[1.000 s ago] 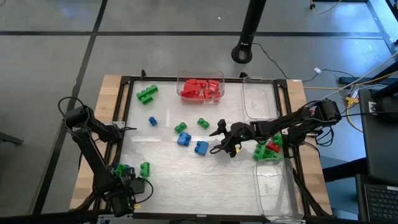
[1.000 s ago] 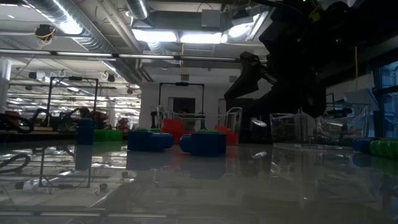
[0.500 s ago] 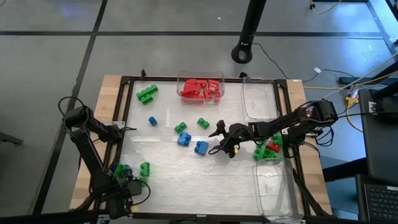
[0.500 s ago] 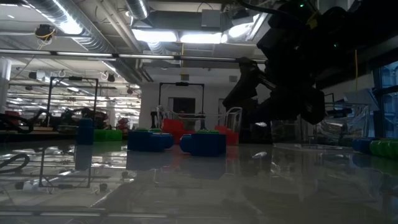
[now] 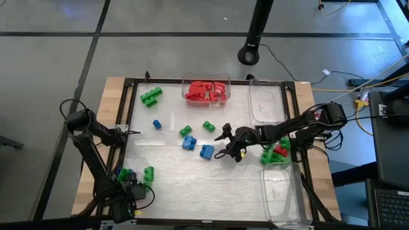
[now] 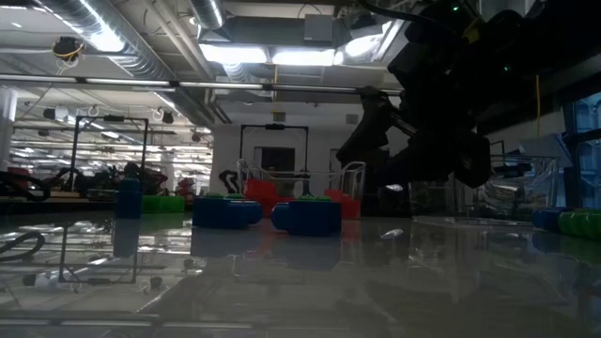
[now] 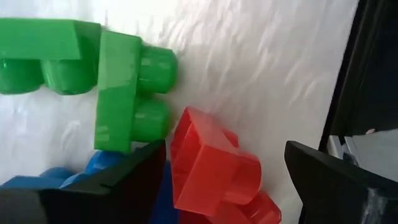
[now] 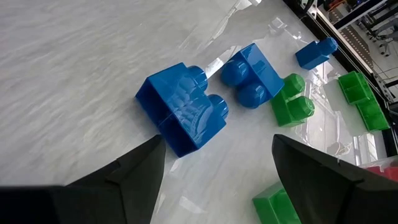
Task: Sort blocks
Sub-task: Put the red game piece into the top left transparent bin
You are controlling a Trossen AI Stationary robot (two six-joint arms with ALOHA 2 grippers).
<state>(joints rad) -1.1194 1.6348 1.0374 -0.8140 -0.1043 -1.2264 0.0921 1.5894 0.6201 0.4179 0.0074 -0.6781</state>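
Note:
My left gripper (image 5: 126, 180) is open at the table's near left, over a small pile of blocks. In its wrist view its fingers stand on either side of a red block (image 7: 214, 168), with green blocks (image 7: 127, 93) and a blue one (image 7: 93, 171) beside it. My right gripper (image 5: 222, 145) is open near the table's middle, pointing left at a blue block (image 5: 206, 151) (image 8: 183, 115). A second blue block (image 5: 188, 142) (image 8: 252, 74) lies just beyond. Both blue blocks lie flat on the table.
Loose green blocks (image 5: 151, 96) (image 5: 209, 126) (image 5: 185, 130) and a small blue block (image 5: 156, 124) lie on the table's far half. A clear bin of red blocks (image 5: 206, 89) stands at the far edge. An empty bin (image 5: 267, 102), a loose pile of green and red blocks (image 5: 276, 153) and another clear bin (image 5: 284, 195) line the right side.
My right arm has sunk a little in the low view and its gripper has stayed open. My left gripper has shifted slightly toward the table's left edge over its pile. No block has moved.

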